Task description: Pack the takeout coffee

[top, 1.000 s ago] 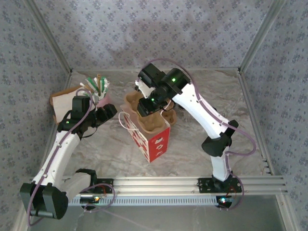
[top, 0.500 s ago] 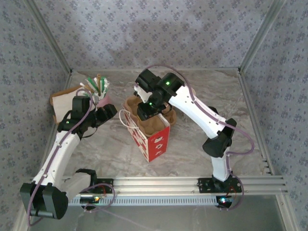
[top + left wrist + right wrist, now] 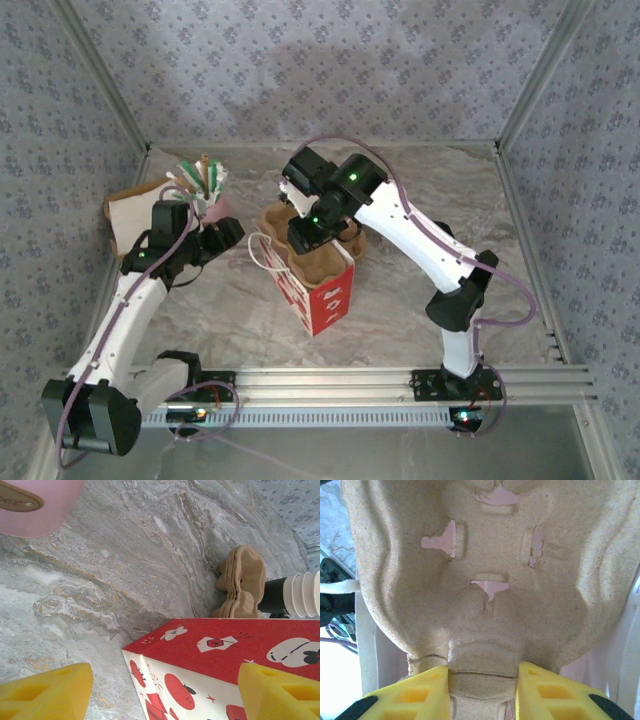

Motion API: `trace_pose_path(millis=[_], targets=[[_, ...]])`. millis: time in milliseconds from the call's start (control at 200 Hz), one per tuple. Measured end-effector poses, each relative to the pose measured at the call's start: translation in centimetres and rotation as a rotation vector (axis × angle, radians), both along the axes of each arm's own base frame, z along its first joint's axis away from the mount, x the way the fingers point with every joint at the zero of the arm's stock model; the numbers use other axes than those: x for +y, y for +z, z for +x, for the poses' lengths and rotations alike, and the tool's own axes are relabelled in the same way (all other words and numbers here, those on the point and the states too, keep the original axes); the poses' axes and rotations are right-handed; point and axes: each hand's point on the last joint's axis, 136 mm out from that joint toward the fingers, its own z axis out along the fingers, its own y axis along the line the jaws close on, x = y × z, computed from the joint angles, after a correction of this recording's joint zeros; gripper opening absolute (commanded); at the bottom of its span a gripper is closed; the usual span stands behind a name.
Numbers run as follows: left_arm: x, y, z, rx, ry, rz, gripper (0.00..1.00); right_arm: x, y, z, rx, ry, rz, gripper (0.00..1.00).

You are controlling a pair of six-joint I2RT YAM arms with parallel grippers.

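- My right gripper (image 3: pixel 482 687) clamps the brown moulded-cardboard cup carrier (image 3: pixel 485 580); I should lower it level into the red paper bag (image 3: pixel 322 292) beneath.
- My left gripper (image 3: pixel 165 690) gapes wide, empty.

Paper bag (image 3: pixel 322 295) mid-table, carrier tray (image 3: pixel 485 580) in its mouth, tray stack (image 3: pixel 245 582) behind, left hand (image 3: pixel 225 233) to its left

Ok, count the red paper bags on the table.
1. The red bag stands mid-table between the arms, its top open under the right gripper, which grips a brown cup carrier.
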Motion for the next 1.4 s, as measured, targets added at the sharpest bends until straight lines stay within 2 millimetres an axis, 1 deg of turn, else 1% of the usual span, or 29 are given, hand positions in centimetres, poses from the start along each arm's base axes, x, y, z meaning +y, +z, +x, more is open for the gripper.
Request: trace_pose_path(millis=[175,480,715,869,964,1079,1209,1304,1399], targets=[[0.0,-0.3,-0.1,0.007,0.000,0.001,0.77,-0.3,-0.4,0.1,-0.002,-0.005,-0.021,0.35],[-0.2,-0.5,-0.2,0.011,-0.007,0.002,0.77,-0.1,-1.0,0.2,-0.008,-0.003,-0.042,0.34],[-0.4,-0.4,-0.3,0.009,-0.014,0.001,0.77,0.2,-1.3,-0.1,-0.018,0.008,-0.060,0.34],[-1.0,-0.3,-0.3,0.000,-0.026,-0.008,0.77,0.4,-1.4,-0.5,-0.028,0.020,-0.070,0.34],[-1.2,-0.7,-0.8,0.007,-0.031,-0.013,0.77,0.4,-1.4,-0.6,-0.026,0.023,-0.074,0.34],[-1.0,-1.2,-1.9,0.009,-0.025,-0.022,0.77,0.3,-1.4,-0.7,-0.025,0.025,-0.076,0.34],[-0.9,-0.8,-3.1,-0.007,-0.018,-0.044,0.76,0.3,-1.4,-0.7,-0.027,0.025,-0.075,0.34],[-1.7,-0.7,-4.1,-0.014,-0.036,-0.078,0.76,0.3,-1.4,-0.6,-0.029,0.025,-0.076,0.34],[-3.2,-1.0,-4.9,-0.004,-0.074,-0.116,0.76,0.3,-1.3,-0.6,-0.036,0.026,-0.075,0.34]])
